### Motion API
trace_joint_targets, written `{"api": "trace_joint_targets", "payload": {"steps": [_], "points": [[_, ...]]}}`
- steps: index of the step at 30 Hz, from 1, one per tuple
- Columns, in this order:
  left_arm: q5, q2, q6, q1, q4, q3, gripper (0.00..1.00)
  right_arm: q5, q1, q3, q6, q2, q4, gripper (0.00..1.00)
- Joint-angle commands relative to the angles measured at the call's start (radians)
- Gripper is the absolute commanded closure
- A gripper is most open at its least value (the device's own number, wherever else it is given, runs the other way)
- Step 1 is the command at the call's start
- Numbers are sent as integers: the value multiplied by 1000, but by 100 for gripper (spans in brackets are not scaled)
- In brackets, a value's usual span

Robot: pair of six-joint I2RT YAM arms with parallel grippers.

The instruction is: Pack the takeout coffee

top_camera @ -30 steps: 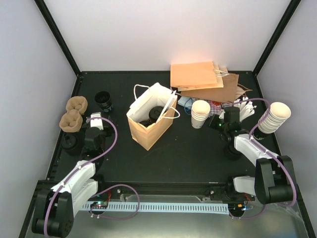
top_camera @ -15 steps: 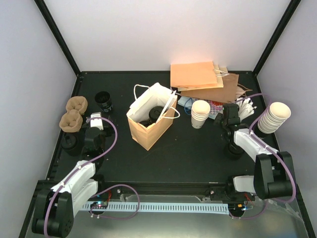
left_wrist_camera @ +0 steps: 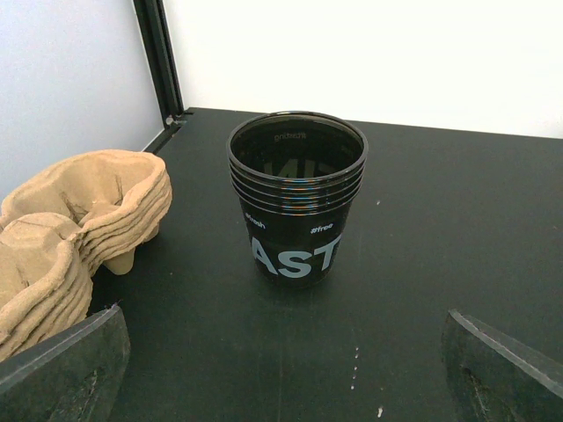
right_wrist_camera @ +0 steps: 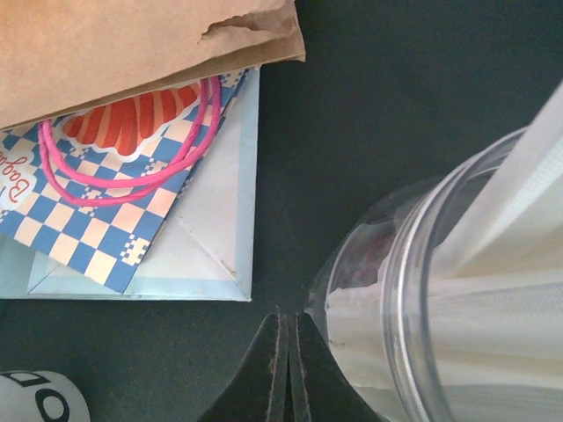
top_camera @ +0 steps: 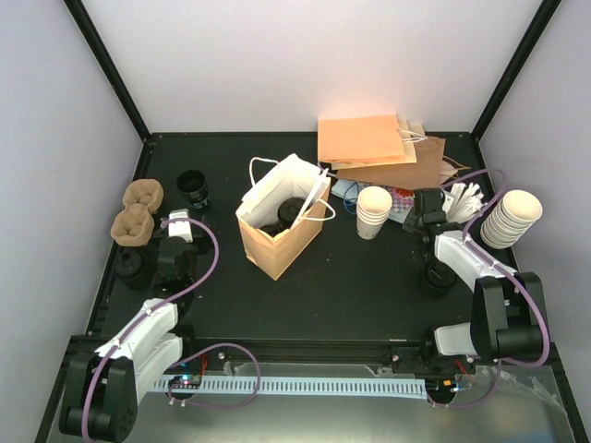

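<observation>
White walls and black frame posts close in the black table (top_camera: 369, 286) I am working over. At its left edge sits 1 stack of brown pulp carriers (left_wrist_camera: 88, 211). A round dark shape beside my left arm there could be 1 more lid, but I cannot tell. My left gripper (left_wrist_camera: 281, 374) has its fingers (left_wrist_camera: 66, 369) spread wide with nothing between them, and it faces a nest of black cups (left_wrist_camera: 297, 198) toward the back left corner. They read "#fresh", "#free" and large letters "AST", the rest curving out of sight. Near the middle of the table stands the open paper bag (top_camera: 277, 242), and the takeout coffee (top_camera: 288, 211) is down inside it, only its 2 round black lids showing from above. I judge the packing largely done, or paused between cups. Right of the bag is a stack of lidless white cups (top_camera: 374, 212). Then comes my right gripper (right_wrist_camera: 288, 352), fingers pressed together on nothing, above a blue checked bag (right_wrist_camera: 114, 229) with pink handles, its lettering too cropped to read. A clear tub of white wrapped sticks (right_wrist_camera: 413, 308) lies just beside the fingertips, and a leaning stack of white cups (top_camera: 512, 219) sits by the right edge. If a lidded cup remains, the next move calls for open jaws round its wall, kept upright and lowered beside the 2 already bagged.
</observation>
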Motion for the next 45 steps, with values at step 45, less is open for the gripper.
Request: {"api": "trace_joint_targets", "payload": {"steps": [45], "points": [[17, 39, 17, 6, 63, 33, 1, -203, 30, -64, -437, -89, 391, 84]]}}
